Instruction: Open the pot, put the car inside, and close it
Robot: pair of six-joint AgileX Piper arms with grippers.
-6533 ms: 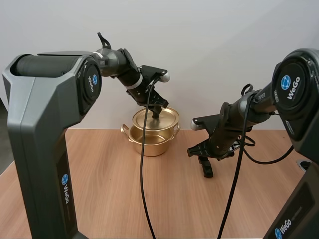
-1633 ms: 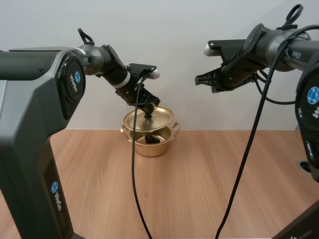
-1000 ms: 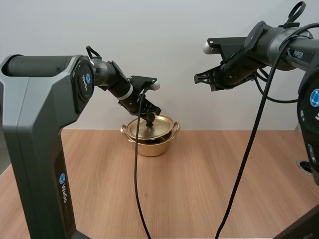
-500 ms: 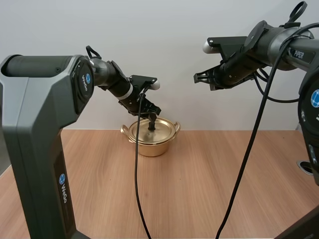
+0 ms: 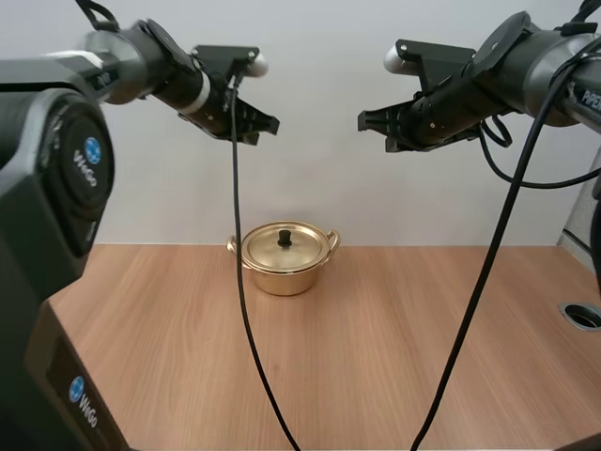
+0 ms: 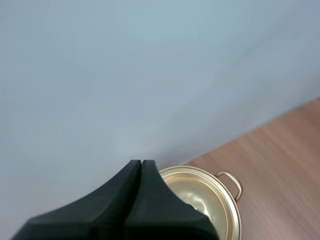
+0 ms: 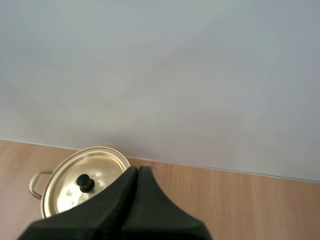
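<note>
Pot sits near the far edge of the tabletop, a little left of its middle, upright, with the lid seated square on the rim and the black knob on top. My left gripper hangs high above and just left of the pot, well apart from it. Its fingers are pressed together into one dark wedge, holding nothing. My right gripper hangs high on the other side at about the same height, and its fingers are likewise pressed together and empty. I judge the closing step done and the task at or near its end. What the next move calls for, as I read it, is only a check that the lid sits flat all round, then parking both arms clear. The inside of the pot is hidden by the lid, so I take the car to be in there but cannot confirm it. From the left wrist, my own fingers cover the near part of the pot and most of the knob, leaving one handle plain. From the right wrist, the near rim is cut off the same way.
</note>
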